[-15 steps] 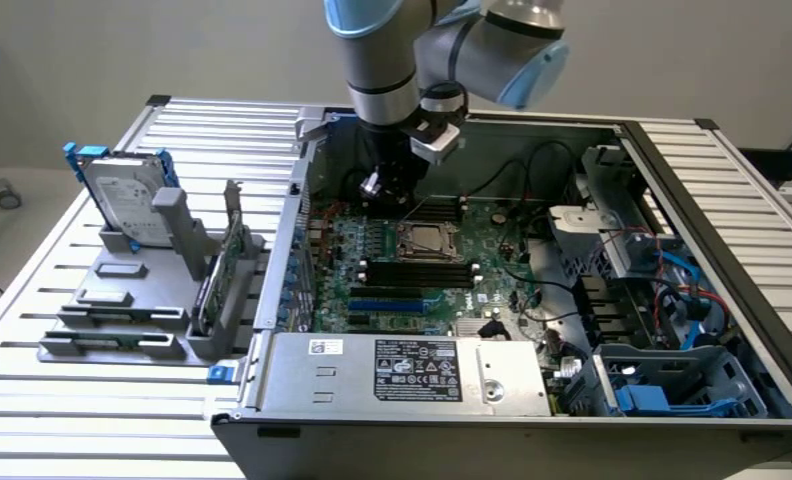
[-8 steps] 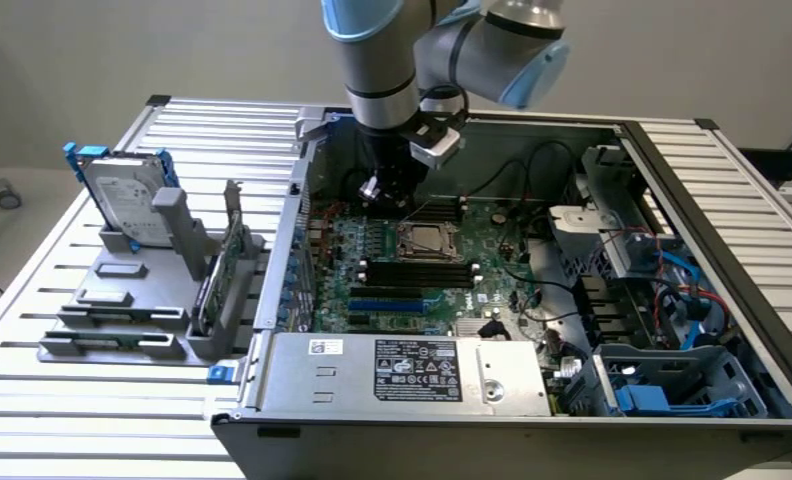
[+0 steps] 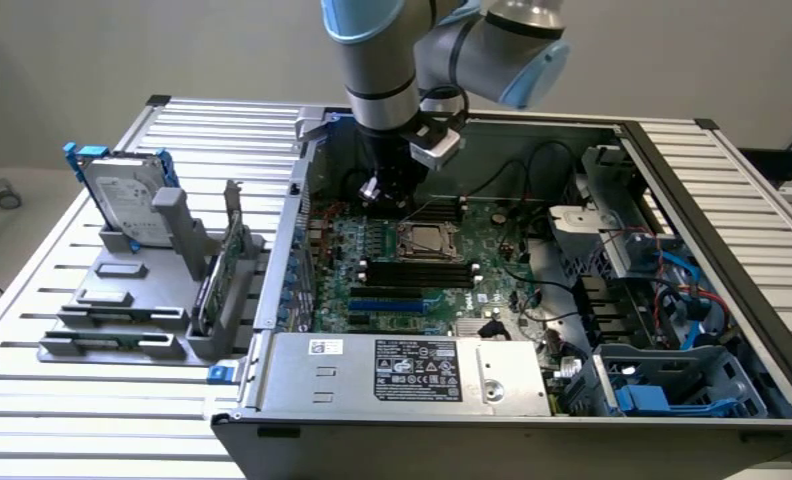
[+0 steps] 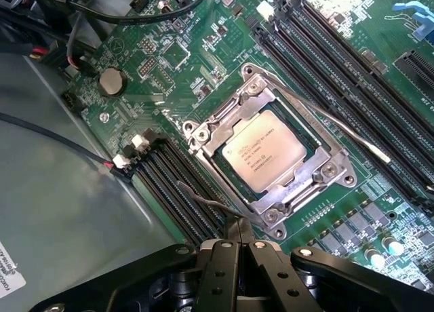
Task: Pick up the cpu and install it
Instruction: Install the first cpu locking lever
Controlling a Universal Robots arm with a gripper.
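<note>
Pincer closed tight, empty, near cpu seated in motherboard socket; cpu lid print too small to read.

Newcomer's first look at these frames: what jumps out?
The open computer case with its green motherboard dominates, the silver cpu lying in the socket frame mid-board. The gripper, shut, hangs above the board near it. A blue-framed hard drive stands at the exterior view's left.

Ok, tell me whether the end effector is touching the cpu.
Apart. The wrist view shows the cpu lying bare inside the socket frame, with the tips of the shut end effector outside that frame.
</note>
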